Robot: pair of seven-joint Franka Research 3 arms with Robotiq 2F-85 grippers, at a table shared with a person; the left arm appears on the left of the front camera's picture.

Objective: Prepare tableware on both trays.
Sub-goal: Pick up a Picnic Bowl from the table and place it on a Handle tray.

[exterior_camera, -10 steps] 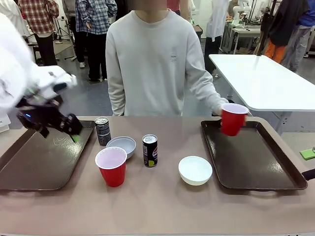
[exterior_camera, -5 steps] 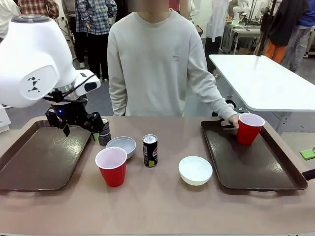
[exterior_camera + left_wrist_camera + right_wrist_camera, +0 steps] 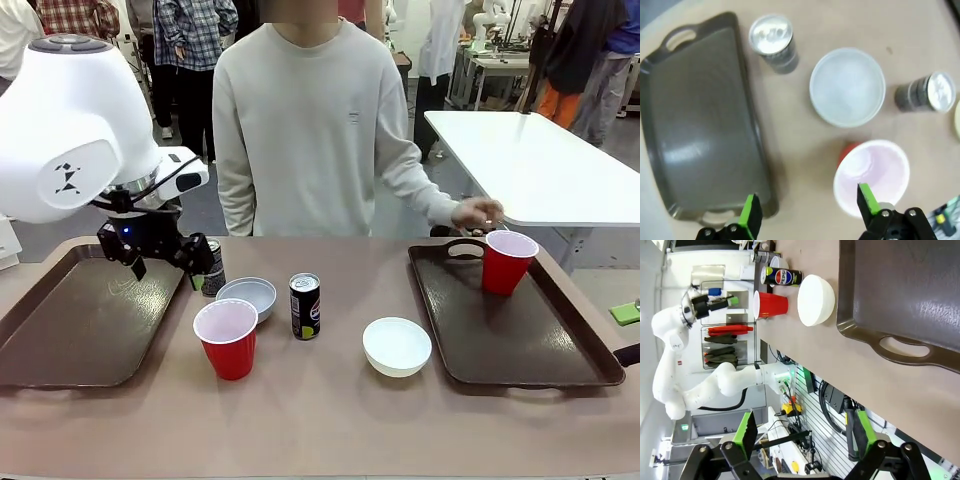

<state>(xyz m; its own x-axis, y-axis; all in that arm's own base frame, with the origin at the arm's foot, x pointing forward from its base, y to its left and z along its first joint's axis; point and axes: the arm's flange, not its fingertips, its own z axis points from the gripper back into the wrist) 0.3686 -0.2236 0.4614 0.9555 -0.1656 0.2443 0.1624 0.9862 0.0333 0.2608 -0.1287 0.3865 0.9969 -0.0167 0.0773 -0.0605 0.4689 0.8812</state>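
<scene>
Person's hand (image 3: 476, 212) has let go of the red cup (image 3: 507, 262) on the right tray (image 3: 520, 345), now empty; left gripper (image 3: 807, 210) jaws spread wide

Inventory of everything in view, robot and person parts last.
left tray: 1, brown, table's left
right tray: 1, brown, table's right
tray cup: 1, red, on right tray
table cup: 1, red, between trays
grey-blue bowl: 1, behind table cup
white bowl: 1, beside right tray
Pepsi can: 1, dark, table centre
second can: 1, dark, by left tray
person's hand: 1, above right tray's handle
left gripper: 1, black, open, over left tray's edge
right gripper: 1, black, open, facing right tray
</scene>
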